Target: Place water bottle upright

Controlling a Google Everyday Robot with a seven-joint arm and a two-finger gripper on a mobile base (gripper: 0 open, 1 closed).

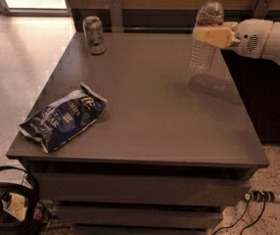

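Observation:
The water bottle [204,53] is clear and ribbed with a white cap and a thin coloured band near the neck. It stands upright, held just above the grey table [150,111] near its far right edge. My gripper [211,35] comes in from the right on a white arm and is shut on the bottle's upper body. The bottle's shadow lies on the table just below and to the right of it.
A silver drink can [94,35] stands at the table's far left corner. A dark blue chip bag [63,116] lies at the front left. A dark cabinet is to the right of the table. Cables and a power strip [260,196] lie on the floor.

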